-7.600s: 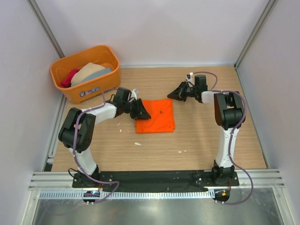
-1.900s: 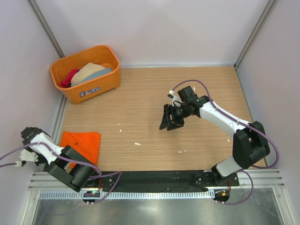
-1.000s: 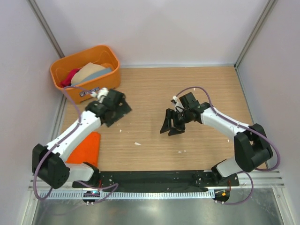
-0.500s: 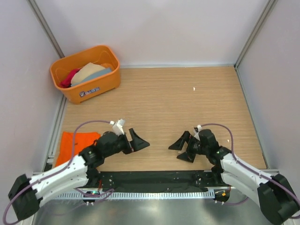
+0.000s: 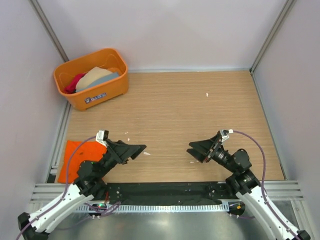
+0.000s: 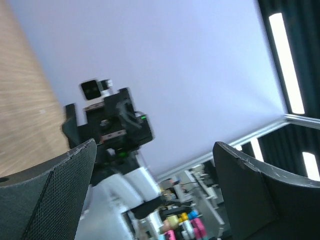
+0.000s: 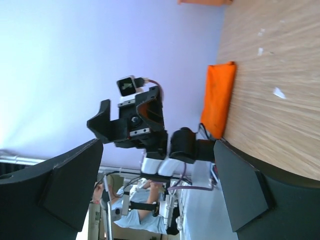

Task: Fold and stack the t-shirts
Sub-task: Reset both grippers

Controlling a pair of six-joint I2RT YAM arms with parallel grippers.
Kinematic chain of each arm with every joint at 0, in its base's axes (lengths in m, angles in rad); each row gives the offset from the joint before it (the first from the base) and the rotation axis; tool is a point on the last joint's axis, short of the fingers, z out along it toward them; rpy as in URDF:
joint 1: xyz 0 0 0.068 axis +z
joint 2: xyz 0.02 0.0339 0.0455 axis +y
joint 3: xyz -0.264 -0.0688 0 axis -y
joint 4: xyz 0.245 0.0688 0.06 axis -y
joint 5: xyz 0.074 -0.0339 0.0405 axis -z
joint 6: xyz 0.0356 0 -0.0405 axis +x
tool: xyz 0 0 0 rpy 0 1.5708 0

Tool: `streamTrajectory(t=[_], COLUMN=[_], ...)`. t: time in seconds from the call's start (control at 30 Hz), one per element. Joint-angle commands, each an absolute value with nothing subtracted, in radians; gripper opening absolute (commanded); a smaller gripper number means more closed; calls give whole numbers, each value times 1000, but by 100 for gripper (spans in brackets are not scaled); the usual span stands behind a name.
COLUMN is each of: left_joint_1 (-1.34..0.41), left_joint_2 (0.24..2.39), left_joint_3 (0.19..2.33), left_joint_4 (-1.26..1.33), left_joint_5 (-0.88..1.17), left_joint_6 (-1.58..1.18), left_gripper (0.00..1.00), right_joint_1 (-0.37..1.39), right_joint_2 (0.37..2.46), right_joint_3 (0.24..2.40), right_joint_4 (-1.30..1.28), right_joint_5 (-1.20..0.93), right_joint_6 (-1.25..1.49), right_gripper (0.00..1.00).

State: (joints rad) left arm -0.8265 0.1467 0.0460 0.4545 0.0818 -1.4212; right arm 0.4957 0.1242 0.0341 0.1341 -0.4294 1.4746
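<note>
Both arms are pulling back toward their bases compared with a second ago, and the right fingers (image 5: 193,152), nearly shut then, are now standing wide.

The surface (image 5: 175,100) is lying bare ahead of both sets of fingers. The left arm (image 5: 55,205) and right arm (image 5: 260,202) are drawn back at the near edge, grippers raised well above the table. The tub (image 5: 75,100) is standing well beyond the left fingers (image 5: 136,151), off to their left, holding the beige shirt (image 5: 95,75), grey-blue shirt (image 5: 111,76) and crimson shirt (image 5: 75,82) in a loose heap. The orange shirt (image 5: 75,155) is lying folded just behind and left of the left fingers, apart from them.

Both sets of fingers are gaping fully, gripping nothing.

The next shirt is probably waiting in the tub: it is lying ahead-left of both fingers, and the left arm is clearly nearer. The heap's long axis cannot be made out.
</note>
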Motion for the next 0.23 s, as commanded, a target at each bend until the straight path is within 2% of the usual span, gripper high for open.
streamTrajectory(t=[0.0,0.03,0.1,0.2], left_joint_1=[-821,-819,-819,-819], left_joint_2=[30,-35,-23,-37], left_joint_3=[-100,-100,-100,-100], left_joint_4=[686,666,726,682], left_joint_5=[34,12,15,-26], left_joint_6=[-1546,-1557,-1594,-1617], left_gripper=[100,100,100,100], right_joint_1=[502,502,503,503], right_joint_2=[4,11,40,43], right_joint_3=[-117,-124,-133,-144], right_joint_4=[194,274,486,574], right_joint_5=[-406,-416,-404,-356], right_joint_6=[1537,1555,1615,1663], right_gripper=[100,100,100,100])
